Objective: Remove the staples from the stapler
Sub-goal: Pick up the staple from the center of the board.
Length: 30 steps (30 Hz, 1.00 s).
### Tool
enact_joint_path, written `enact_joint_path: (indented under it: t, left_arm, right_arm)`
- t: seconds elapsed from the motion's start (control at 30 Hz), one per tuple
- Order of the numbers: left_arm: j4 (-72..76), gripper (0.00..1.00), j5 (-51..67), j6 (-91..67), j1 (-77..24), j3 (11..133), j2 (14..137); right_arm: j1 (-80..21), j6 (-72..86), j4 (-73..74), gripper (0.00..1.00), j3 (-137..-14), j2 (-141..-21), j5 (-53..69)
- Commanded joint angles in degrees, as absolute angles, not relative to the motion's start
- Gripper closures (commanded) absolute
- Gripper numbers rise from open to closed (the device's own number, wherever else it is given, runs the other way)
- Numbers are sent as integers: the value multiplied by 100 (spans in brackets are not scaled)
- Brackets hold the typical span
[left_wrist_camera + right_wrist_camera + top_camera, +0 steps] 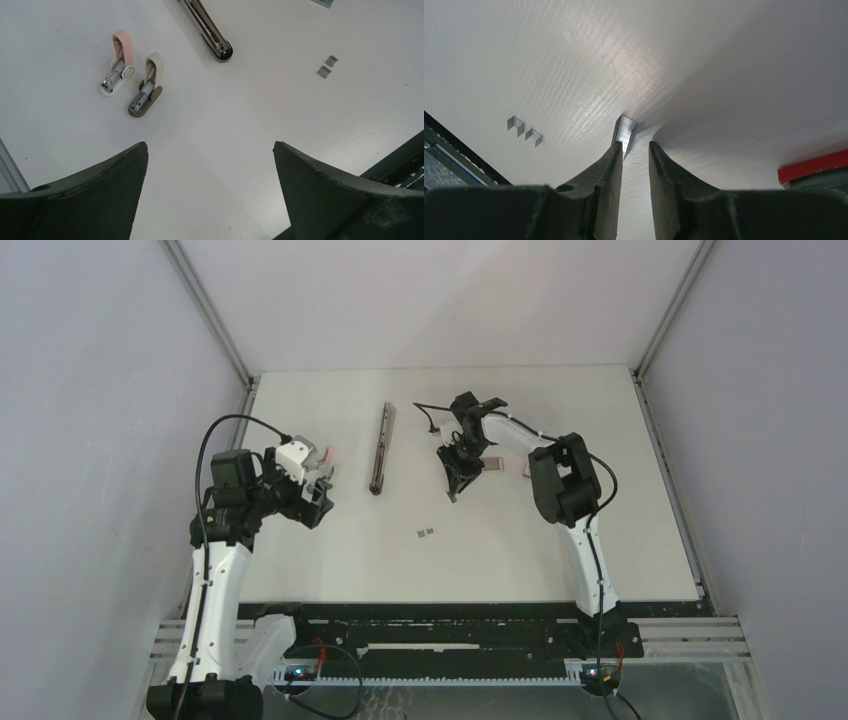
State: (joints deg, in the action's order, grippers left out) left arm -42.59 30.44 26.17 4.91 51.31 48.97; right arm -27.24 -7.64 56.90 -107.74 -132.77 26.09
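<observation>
Right gripper [634, 145]: jaws at narrow gap, nothing clamped. Short silvery staple strip [625, 131] lies on white tabletop [549, 60], right at one fingertip. We judge strip light, brittle, slippery; pinch long sides. Slim dark grey metal stapler [381, 448] lies mid-tabletop, apart. Left gripper [210, 146] wide open, empty.

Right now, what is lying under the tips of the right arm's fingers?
A short silvery strip of staples lies on the white table, just past the tips of the fingers. One finger covers its near end, so I cannot tell whether it is being touched.
</observation>
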Motion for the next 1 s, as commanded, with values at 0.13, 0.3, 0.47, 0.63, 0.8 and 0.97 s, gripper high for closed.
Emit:
enact_joint_path:
  t: [0.13,0.3,0.47,0.63,0.8,0.97]
  left_arm:
    - [-4148,0,3199,2716,524,4957,4841]
    - [-4149,0,3199,2717,522,4956,4843]
    - [-4151,0,3199,2717,520,4952,4851]
    - [-4149,0,3198,2727,523,4949,4849]
    - [-4150,0,3199,2725,525,4952,4857]
    - [-4148,0,3199,2727,523,4955,4852]
  right_arm:
    - [-2835,-622,5468,74,-10705,-12999,2190]
    - [-2873,-581,5480,75,-10705,-13008,2174]
    - [-2931,-571,5487,77,-10705,-13017,2137]
    - [-2953,-552,5487,78,-10701,-13051,2058]
    - [-2967,-531,5493,78,-10705,-13069,2057]
    - [-2993,-517,5498,79,-10702,-13087,1979]
